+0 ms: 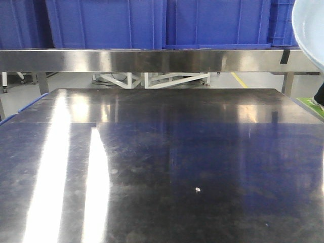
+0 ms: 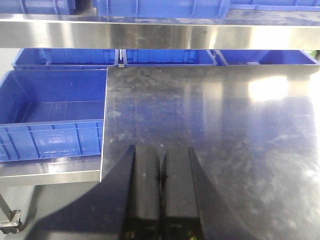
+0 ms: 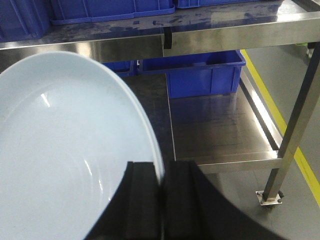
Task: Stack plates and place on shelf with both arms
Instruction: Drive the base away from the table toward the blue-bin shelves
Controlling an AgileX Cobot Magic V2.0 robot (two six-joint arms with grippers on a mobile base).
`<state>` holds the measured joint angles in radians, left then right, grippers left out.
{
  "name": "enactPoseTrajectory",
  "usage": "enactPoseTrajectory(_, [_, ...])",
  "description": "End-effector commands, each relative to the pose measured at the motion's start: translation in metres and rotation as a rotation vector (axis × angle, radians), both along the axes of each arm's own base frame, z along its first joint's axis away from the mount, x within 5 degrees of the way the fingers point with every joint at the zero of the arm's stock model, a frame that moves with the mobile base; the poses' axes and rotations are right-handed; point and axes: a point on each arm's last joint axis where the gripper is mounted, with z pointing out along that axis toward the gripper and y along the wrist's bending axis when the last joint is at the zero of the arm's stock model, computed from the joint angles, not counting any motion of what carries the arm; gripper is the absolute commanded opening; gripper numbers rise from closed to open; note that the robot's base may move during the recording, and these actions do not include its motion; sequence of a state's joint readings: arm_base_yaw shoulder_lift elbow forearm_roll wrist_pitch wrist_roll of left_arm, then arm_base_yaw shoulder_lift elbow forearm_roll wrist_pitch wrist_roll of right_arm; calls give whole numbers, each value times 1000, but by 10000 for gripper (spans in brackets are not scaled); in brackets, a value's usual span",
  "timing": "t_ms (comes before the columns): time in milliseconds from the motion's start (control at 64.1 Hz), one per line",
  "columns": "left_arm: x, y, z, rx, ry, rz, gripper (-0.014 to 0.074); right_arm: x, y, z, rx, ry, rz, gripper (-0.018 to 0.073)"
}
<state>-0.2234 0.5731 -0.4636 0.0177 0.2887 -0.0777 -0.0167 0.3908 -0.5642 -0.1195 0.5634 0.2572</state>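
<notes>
A pale blue-white plate (image 3: 65,150) fills the left of the right wrist view, held up in the air by its rim. My right gripper (image 3: 163,172) is shut on that rim. The same plate (image 1: 310,30) shows as a curved edge at the top right corner of the front view, level with the shelf rail (image 1: 152,59). My left gripper (image 2: 161,157) is shut with nothing between its fingers, hovering over the near left part of the dark steel tabletop (image 2: 225,125). The shelf (image 2: 160,34) runs across the back. No second plate shows.
Blue crates (image 1: 152,23) stand on the shelf above the rail. More blue crates (image 2: 50,120) sit to the left of the tabletop and behind it (image 3: 205,75). A steel leg (image 3: 295,130) and yellow floor line (image 3: 270,100) are at the right.
</notes>
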Motion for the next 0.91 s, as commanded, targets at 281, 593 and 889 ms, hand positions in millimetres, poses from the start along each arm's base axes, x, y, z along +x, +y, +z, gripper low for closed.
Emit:
enactPoseTrajectory(281, [3,-1,17,-37,-105,2,84,1,0,19,-16,-127,5,22])
enactPoseTrajectory(593, [3,-1,17,-37,-105,2,84,1,0,18,-16,-126,5,22])
enactPoseTrajectory(889, [3,-1,17,-37,-105,2,84,1,0,18,-16,-126,5,22])
